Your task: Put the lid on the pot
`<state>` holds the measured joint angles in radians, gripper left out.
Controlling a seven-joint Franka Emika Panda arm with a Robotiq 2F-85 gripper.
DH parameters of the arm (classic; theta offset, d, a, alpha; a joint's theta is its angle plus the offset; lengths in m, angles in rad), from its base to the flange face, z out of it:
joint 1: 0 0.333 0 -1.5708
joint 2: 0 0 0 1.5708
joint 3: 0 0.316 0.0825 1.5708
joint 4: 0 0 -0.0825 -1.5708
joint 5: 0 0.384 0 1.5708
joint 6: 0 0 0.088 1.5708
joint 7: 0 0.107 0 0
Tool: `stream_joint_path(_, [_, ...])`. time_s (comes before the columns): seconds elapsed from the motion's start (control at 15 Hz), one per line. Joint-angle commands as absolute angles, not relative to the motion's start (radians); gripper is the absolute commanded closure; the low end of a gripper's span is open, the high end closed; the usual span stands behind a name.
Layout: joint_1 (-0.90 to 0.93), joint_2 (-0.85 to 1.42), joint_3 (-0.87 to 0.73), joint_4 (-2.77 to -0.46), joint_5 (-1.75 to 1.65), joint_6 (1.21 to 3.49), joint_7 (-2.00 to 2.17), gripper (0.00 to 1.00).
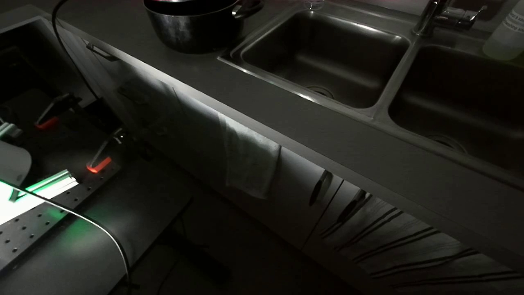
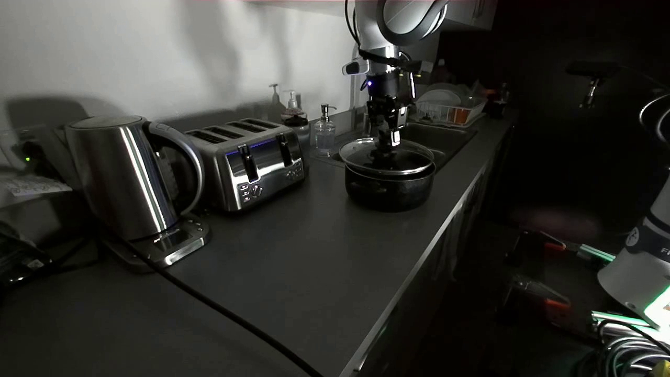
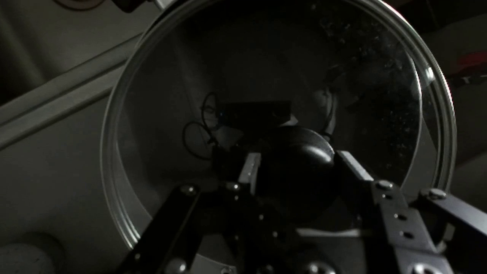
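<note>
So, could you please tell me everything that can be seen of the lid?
The lid is round, of clear, glass-like material, with a shiny metal-looking rim and a dark, rounded knob near its middle. Dim reflections and pale specks show in it. The gripper is closed on the knob from both sides. In an exterior view the lid is over the pot, looking slightly tilted and not flush with it; whether it touches the pot anywhere cannot be told.

passage: counter between toaster and pot | obstacles: kettle, cable over counter
</note>
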<state>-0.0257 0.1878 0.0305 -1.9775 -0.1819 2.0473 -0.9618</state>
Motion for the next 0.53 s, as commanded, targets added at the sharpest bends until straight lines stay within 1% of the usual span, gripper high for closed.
stream_joint_path(0.0, [-0.036,0.187,0.028,-1.939,-0.161,2.003,-0.976,0.73])
stream_joint_path(0.47, [-0.051,0.188,0.025,-1.944,-0.162,1.991,-0.980,0.73])
